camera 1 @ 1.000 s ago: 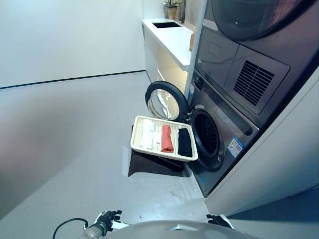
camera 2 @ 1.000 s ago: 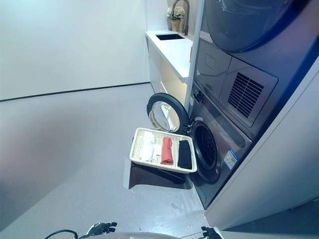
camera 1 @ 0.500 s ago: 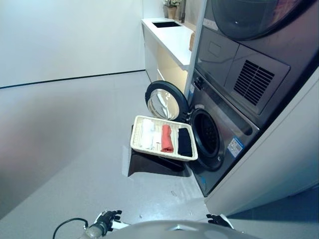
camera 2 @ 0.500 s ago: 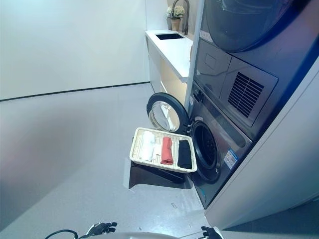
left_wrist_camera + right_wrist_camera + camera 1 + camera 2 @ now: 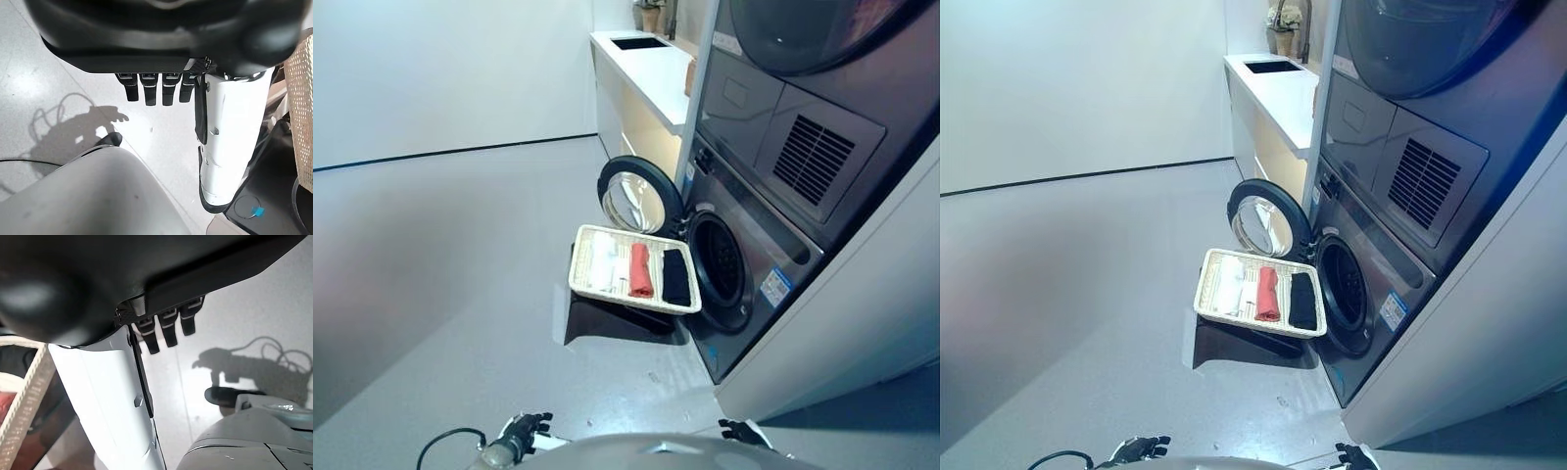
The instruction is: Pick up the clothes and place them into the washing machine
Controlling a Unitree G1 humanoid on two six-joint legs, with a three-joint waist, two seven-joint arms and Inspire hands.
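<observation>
A cream wicker basket [image 5: 581, 255] stands on a dark stand in front of the washing machine [image 5: 744, 264]. In it lie folded white clothes [image 5: 604, 264], a red piece [image 5: 639, 271] and a dark piece [image 5: 674, 277]. The machine's round door [image 5: 636, 196] stands swung open beside the dark drum opening [image 5: 718, 262]. My left hand [image 5: 525, 427] hangs low at the bottom edge, far from the basket, its fingers [image 5: 154, 90] straight and holding nothing. My right hand [image 5: 740, 430] also hangs low, with its fingers [image 5: 166, 329] straight and nothing in them.
A dryer [image 5: 803, 88] is stacked above the washer. A white counter with a sink [image 5: 641, 54] runs along the wall behind. A white cabinet side [image 5: 862, 323] stands to the right of the machine. Grey floor [image 5: 440, 264] spreads to the left.
</observation>
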